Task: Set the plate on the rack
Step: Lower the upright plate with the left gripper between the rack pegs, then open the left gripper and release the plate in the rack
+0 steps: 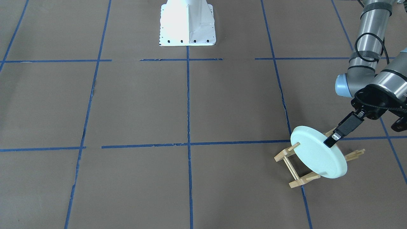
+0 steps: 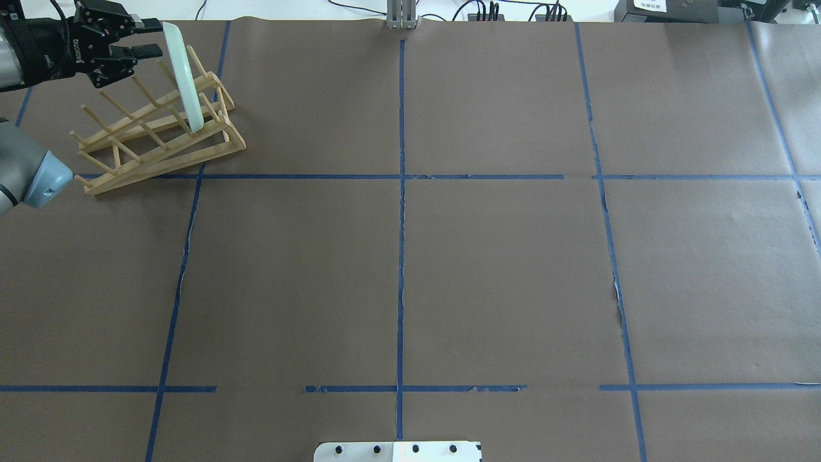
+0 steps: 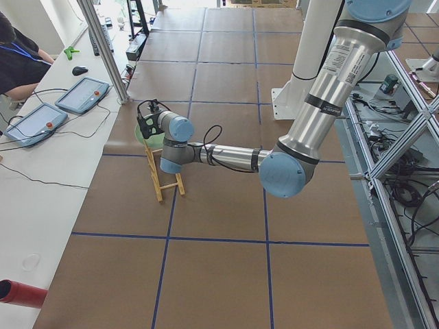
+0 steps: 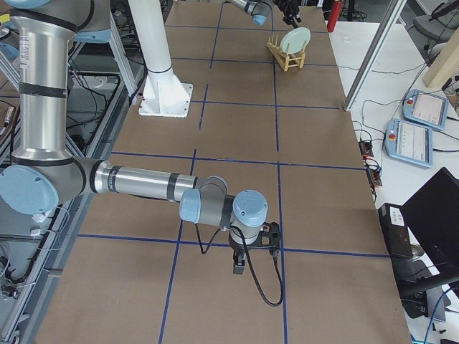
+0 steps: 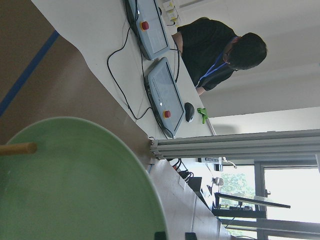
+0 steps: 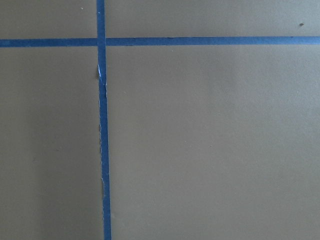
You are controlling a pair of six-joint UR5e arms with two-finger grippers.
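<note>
The pale mint-green plate (image 1: pixel 314 159) stands on edge between the pegs of the light-wood rack (image 1: pixel 300 182), its flat underside toward the front camera. From overhead the plate (image 2: pixel 184 83) leans in the rack (image 2: pixel 160 144) at the table's far left corner. My left gripper (image 1: pixel 330 141) has a finger on each side of the plate's upper rim and is opening to let it go; it also shows overhead (image 2: pixel 157 38). The left wrist view shows the plate's inside (image 5: pixel 75 185) and one peg (image 5: pixel 17 148). My right gripper (image 4: pixel 247 254) hangs low over the table on the robot's right; I cannot tell whether it is open.
The robot's white base (image 1: pixel 187 22) stands at the table's near middle edge. An operator (image 3: pixel 17 62) sits beyond the far edge by two teach pendants (image 3: pixel 82 94) and an aluminium post (image 3: pixel 103 48). Blue tape lines (image 2: pixel 401 192) grid the brown table.
</note>
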